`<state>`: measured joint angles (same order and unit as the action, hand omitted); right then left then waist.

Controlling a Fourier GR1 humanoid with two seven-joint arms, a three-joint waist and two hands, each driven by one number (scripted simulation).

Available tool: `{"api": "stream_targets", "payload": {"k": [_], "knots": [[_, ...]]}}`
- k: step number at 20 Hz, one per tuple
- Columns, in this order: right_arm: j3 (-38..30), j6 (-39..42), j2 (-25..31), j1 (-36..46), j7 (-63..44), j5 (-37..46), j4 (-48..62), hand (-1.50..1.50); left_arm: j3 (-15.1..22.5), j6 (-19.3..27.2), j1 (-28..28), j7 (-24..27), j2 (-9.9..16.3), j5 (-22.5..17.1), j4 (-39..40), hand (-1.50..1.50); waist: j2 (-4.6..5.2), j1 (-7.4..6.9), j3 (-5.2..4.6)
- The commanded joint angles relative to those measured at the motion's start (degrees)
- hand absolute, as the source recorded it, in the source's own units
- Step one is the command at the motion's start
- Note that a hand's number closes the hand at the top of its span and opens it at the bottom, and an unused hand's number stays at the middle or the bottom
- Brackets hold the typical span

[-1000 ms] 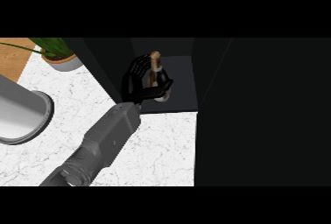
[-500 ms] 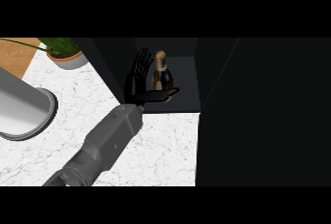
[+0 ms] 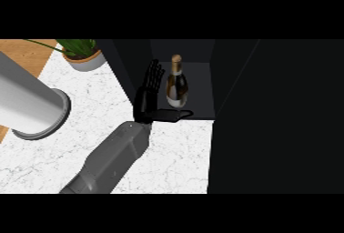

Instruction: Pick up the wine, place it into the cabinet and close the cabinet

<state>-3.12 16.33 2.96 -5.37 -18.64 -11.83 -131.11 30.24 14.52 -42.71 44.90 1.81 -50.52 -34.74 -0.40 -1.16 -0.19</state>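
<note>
Wine bottle (image 3: 177,86) stands upright inside the open cabinet (image 3: 201,59), just to the right of the hand. Only one hand (image 3: 149,93) shows; which arm it belongs to I cannot tell for certain, though it comes in from lower left, so I read it as the left. Fingers are straight and spread upward beside the bottle, thumb stretched out sideways in front of the bottle's base. Nothing pinched; whether the fingers touch the glass I cannot tell.

Risk, as I judge it: on pulling back, the thumb sits in front of the bottle's foot and could catch it and tip it, since the bottle is tall and narrow. The dark cabinet door (image 3: 275,113), off to the hand's right, is not yet shut; swinging it could clip the forearm.

Against half a second ago: fingers were already straight and open beside the bottle then; now they are still open. Bottle sits in the same spot in the cabinet.

Plant pot (image 3: 84,57) and grey cylinder (image 3: 27,104) lie off to the hand's left.
</note>
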Motion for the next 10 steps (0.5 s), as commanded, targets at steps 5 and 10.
{"api": "stream_targets", "payload": {"k": [5,10], "knots": [[1.2,-0.9,-0.7,0.6,0.2,2.8,0.8,-1.5,8.1,5.5,15.5,-9.3,10.0,4.5,-31.7,-1.5,-0.38,-0.89,0.27],[1.7,-0.2,-0.8,-1.7,0.2,1.3,-1.9,-1.5,9.0,11.2,25.0,-15.7,18.4,5.7,-52.6,-1.5,-0.13,-0.1,0.25]]}}
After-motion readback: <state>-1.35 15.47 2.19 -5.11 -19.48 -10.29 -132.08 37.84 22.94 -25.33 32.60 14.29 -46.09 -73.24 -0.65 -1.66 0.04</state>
